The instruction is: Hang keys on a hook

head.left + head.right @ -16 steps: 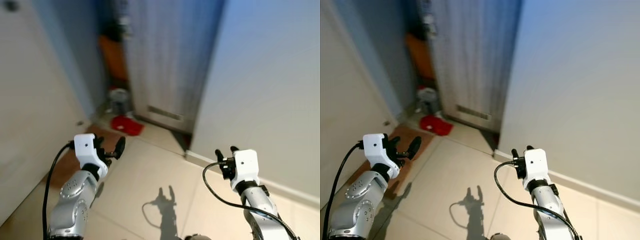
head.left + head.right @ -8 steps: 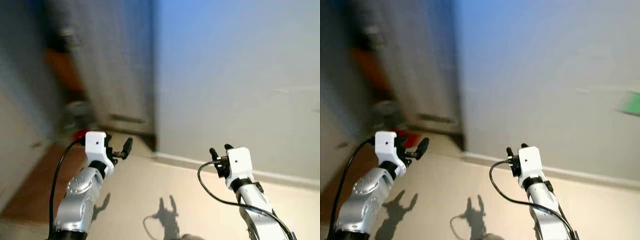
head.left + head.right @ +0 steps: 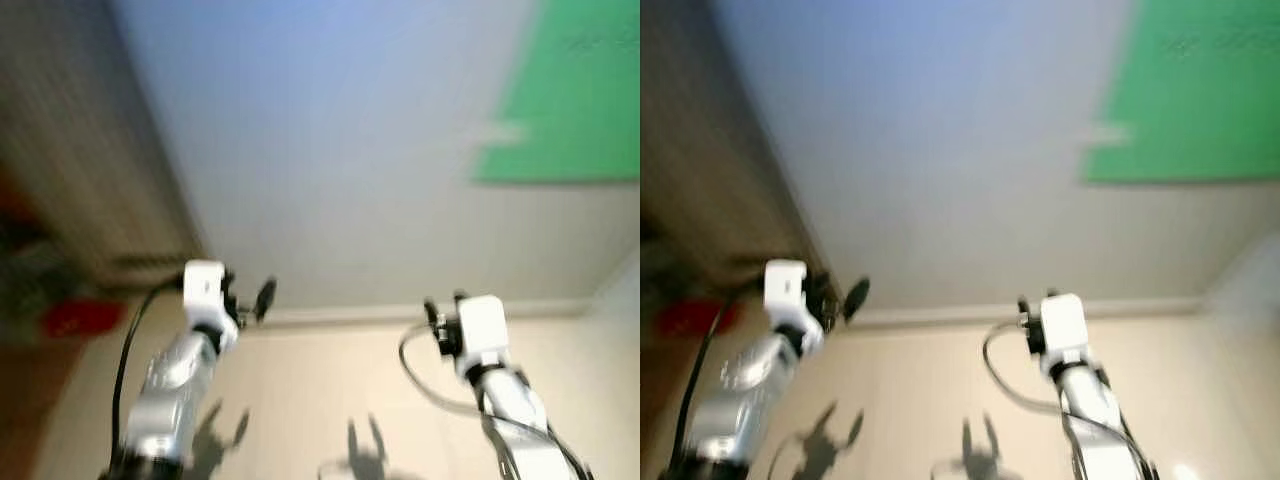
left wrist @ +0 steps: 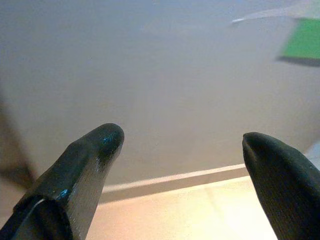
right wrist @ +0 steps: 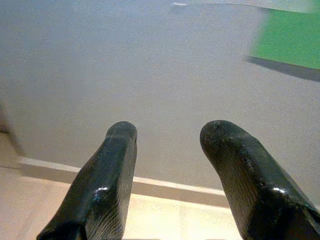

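Both pincers are raised in front of the robot, pointing toward a pale wall [image 3: 330, 150]. Left pincer [image 4: 182, 150] has its two black fingers spread wide with nothing between them, and only wall, skirting board [image 4: 175, 179] and floor show through the gap. Right pincer [image 5: 167, 137] stands with its fingers parted more narrowly, also holding nothing. A green panel [image 3: 570, 95] is fixed high on the wall toward the robot's right. A dark wooden door [image 3: 70, 160] and a blurred red item [image 3: 75, 318] lie on the left. Shadows of the arms fall on the beige tiled floor [image 3: 320, 400]. No keys or hook can be made out; the head views are blurred.
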### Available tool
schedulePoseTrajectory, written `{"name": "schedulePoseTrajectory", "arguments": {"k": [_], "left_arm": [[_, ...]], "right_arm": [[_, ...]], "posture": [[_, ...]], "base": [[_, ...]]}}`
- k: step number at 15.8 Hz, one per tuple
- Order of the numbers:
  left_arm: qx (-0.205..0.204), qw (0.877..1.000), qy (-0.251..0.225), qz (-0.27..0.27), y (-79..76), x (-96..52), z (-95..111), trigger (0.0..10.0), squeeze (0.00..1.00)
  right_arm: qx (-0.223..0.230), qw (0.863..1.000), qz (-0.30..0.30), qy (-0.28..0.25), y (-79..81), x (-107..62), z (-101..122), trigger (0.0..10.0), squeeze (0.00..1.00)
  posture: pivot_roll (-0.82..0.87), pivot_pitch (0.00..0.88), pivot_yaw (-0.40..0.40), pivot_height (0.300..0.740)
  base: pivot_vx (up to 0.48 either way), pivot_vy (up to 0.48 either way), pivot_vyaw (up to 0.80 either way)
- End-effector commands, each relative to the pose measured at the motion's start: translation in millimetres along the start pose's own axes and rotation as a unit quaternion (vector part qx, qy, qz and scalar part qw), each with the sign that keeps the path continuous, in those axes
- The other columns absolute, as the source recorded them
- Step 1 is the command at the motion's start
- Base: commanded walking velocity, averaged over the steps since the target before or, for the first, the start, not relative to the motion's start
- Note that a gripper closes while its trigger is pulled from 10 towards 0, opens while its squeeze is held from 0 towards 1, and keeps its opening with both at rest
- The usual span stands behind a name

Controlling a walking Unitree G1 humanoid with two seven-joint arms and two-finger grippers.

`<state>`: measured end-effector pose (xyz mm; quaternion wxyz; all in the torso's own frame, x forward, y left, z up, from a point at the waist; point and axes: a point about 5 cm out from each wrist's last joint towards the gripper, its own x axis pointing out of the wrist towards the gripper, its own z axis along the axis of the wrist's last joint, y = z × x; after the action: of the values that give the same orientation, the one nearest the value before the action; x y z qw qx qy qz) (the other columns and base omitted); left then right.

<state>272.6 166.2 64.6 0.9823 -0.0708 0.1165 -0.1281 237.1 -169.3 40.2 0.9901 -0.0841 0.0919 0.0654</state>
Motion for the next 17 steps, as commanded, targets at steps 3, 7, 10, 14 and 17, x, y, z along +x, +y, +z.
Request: {"name": "schedulePoseTrajectory", "arguments": {"k": [3, 7, 10, 14, 17], "left_arm": [[0.006, 1.000, 0.009, 0.015, 8.6, -0.9, -2.9, 10.0, 0.00], [0.002, 1.000, 0.009, 0.022, 9.6, 1.8, -3.3, 10.0, 0.00], [0.004, 1.000, 0.011, 0.020, 7.1, 3.1, -4.6, 10.0, 0.00], [0.014, 1.000, 0.016, 0.016, 5.2, 3.2, -6.1, 10.0, 0.00], [0.026, 1.000, 0.014, 0.010, 4.0, 4.6, -5.2, 10.0, 0.00]], "right_arm": [[0.003, 1.000, 0.007, -0.002, 8.2, -0.5, -0.3, 10.0, 0.00], [0.004, 1.000, 0.007, 0.000, 9.3, -0.9, -1.7, 10.0, 0.00], [0.007, 1.000, 0.004, 0.002, 9.4, -2.5, -3.2, 10.0, 0.00], [0.010, 1.000, 0.001, 0.007, 9.9, -4.7, -5.5, 10.0, 0.00], [0.013, 1.000, -0.002, 0.009, 9.9, -6.1, -6.5, 10.0, 0.00]], "posture": [[-0.10, 0.000, 0.078, 0.740], [-0.11, 0.000, 0.084, 0.740], [-0.11, 0.000, 0.086, 0.740], [-0.12, 0.000, 0.090, 0.740], [-0.12, 0.000, 0.091, 0.740]], "base": [[0.000, -0.445, -0.58], [0.000, -0.425, -0.58], [0.196, -0.250, -0.59], [0.000, 0.000, -0.59], [0.000, 0.000, -0.60]]}}
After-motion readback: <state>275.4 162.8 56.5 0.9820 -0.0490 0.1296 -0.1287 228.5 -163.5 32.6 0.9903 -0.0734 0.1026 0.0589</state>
